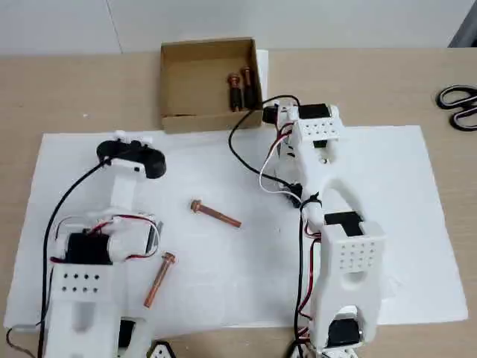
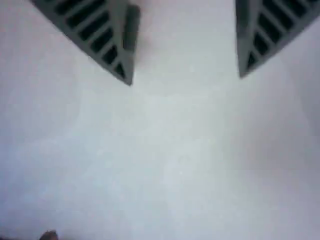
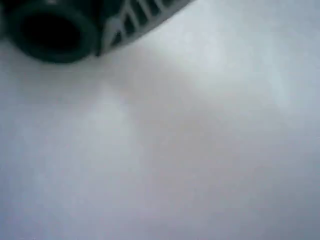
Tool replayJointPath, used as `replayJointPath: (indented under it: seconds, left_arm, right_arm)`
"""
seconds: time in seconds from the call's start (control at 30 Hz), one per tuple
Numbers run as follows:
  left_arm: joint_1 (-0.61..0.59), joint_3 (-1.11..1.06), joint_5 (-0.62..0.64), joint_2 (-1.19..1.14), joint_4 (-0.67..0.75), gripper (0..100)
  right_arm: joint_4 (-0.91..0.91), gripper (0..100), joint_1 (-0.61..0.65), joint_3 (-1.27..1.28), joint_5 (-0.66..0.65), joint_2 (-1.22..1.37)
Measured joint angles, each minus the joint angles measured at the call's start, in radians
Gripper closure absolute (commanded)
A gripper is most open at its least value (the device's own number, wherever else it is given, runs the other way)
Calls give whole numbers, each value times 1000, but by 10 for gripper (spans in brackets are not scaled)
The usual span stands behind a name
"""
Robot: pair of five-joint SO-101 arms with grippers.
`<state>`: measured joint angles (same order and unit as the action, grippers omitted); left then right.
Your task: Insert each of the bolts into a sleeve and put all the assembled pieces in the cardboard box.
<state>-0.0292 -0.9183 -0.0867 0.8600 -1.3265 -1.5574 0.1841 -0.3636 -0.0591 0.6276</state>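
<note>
Copper bolts (image 1: 215,213) lie on white paper (image 1: 373,224); left hand (image 2: 186,79) released, right hand (image 1: 270,115) grasping round dark sleeve (image 3: 52,32).

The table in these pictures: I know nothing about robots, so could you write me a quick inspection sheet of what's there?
Surface: wooden table with a white paper sheet under both arms.
Job's things: cardboard box holds two bolts in sleeves; a bare bolt lies mid-sheet, another bare bolt beside the left arm.
Clutter: scissors near the table's edge, past the right arm.
End effectors: left end effector open above bare paper; right end effector by the box's near corner, a dark hollow tube next to it, open or shut unclear.
Cables: a black cable loops from the right arm over the sheet.
Surroundings: pale surface beyond the table's far edge.
</note>
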Motion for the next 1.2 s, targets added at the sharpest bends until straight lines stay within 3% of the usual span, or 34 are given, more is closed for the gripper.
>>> replayJointPath:
  seconds: [0.23,0.63,0.87,1.2]
  left_arm:
    - [-6,37,-41,-91,-18,880]
    - [-6,453,-83,-204,-390,907]
    - [-6,468,-83,-341,-407,907]
    - [-6,488,-123,-753,-399,907]
  right_arm:
    - [2,995,2,5,0,-5]
    - [2,995,2,5,0,-5]
    - [2,995,2,5,0,-5]
    - [2,995,2,5,0,-5]
